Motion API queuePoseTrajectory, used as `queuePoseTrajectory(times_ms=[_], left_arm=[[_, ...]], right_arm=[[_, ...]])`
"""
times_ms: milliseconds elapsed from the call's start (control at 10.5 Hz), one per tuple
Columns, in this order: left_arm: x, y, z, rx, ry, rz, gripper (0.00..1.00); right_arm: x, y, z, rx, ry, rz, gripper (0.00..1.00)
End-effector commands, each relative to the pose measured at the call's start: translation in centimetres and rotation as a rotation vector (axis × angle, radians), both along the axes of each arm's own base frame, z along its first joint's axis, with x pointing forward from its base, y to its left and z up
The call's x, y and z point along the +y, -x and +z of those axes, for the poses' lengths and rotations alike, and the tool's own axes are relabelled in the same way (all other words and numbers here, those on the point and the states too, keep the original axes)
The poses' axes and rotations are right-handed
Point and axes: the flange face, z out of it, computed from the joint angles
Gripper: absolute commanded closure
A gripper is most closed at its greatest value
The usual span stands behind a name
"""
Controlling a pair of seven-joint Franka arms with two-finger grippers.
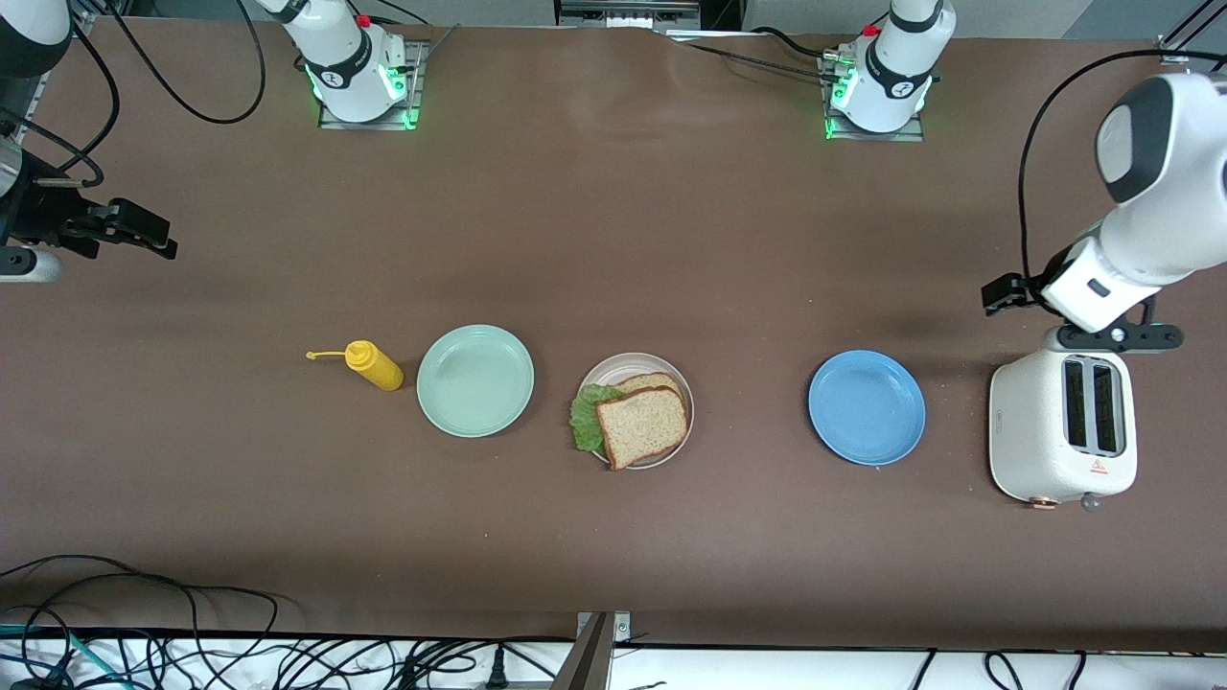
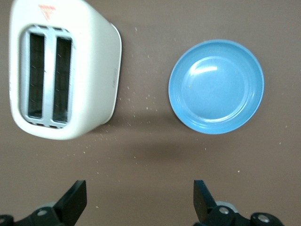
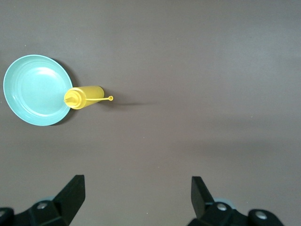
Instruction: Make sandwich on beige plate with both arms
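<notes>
The sandwich sits on the beige plate (image 1: 613, 369) in the middle of the table. A tan bread slice (image 1: 642, 425) lies on top, a second slice (image 1: 654, 382) shows under it, and a green lettuce leaf (image 1: 586, 418) sticks out toward the right arm's end. My left gripper (image 1: 1003, 292) is open and empty, up in the air over bare table beside the toaster; its own view (image 2: 140, 202) shows no sandwich. My right gripper (image 1: 134, 232) is open and empty over the table's edge at the right arm's end; its own view (image 3: 138, 200) shows no sandwich either.
A white toaster (image 1: 1062, 428) (image 2: 66, 70) stands at the left arm's end. A blue plate (image 1: 867, 406) (image 2: 216, 86) lies between it and the sandwich. A mint-green plate (image 1: 474, 379) (image 3: 35, 89) and a yellow squeeze bottle (image 1: 374, 365) (image 3: 84, 97) lie toward the right arm's end.
</notes>
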Motion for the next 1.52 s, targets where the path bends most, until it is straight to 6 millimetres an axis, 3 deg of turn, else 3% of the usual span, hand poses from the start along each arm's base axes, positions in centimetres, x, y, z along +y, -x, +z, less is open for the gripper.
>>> queuePoseTrajectory(times_ms=[0, 190, 474, 569, 949, 1423], left_arm=[[1.7, 1.1, 4.4, -0.006, -0.011, 0.017, 0.0], [1.4, 1.4, 9.8, 0.013, 0.047, 0.044, 0.0], [0.8, 3.1, 16.0, -0.014, 0.048, 0.036, 0.0], [0.5, 3.3, 17.0, -0.022, 0.048, 0.03, 0.0], [-0.5, 3.8, 16.8, 0.039, 0.094, -0.018, 0.0], [-0.7, 2.6, 15.0, 0.065, 0.095, -0.024, 0.0]], right_arm=[[-0.1, -0.1, 0.6, 0.004, 0.007, -0.01, 0.0], [0.0, -0.1, 0.5, 0.005, 0.003, -0.019, 0.0], [0.0, -0.1, 0.5, 0.005, 0.003, -0.019, 0.0], [0.0, -0.1, 0.6, 0.004, 0.003, -0.019, 0.0], [0.1, -0.2, 0.5, 0.005, 0.005, -0.014, 0.0], [0.1, -0.2, 0.5, 0.005, 0.003, -0.01, 0.0]])
